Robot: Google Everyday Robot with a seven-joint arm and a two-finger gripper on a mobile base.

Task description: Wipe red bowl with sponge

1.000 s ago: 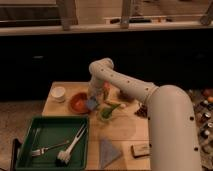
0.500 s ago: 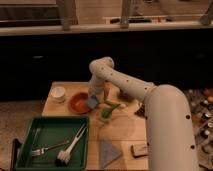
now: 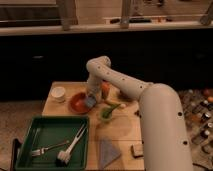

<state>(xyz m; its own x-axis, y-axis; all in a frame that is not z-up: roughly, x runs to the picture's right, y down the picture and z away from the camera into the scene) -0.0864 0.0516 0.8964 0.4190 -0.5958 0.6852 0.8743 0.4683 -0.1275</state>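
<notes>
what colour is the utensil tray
The rectangular tray is green, camera view; tool over round red bowl.

The pale wooden worktop (image 3: 125, 131) looks matt. The shallow round red bowl (image 3: 76, 103) has a slight sheen. At its right edge, the small blue-grey sponge block (image 3: 90, 102) looks dull beneath the gripper (image 3: 91, 97). The white arm shell (image 3: 127, 86) is smooth, softly glossy plastic. The flat grey-blue triangle (image 3: 107, 152) looks like matt cloth.

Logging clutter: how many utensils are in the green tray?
2: a fork at the tray's left, a brush right of it. The tool is over the red bowl.
</notes>
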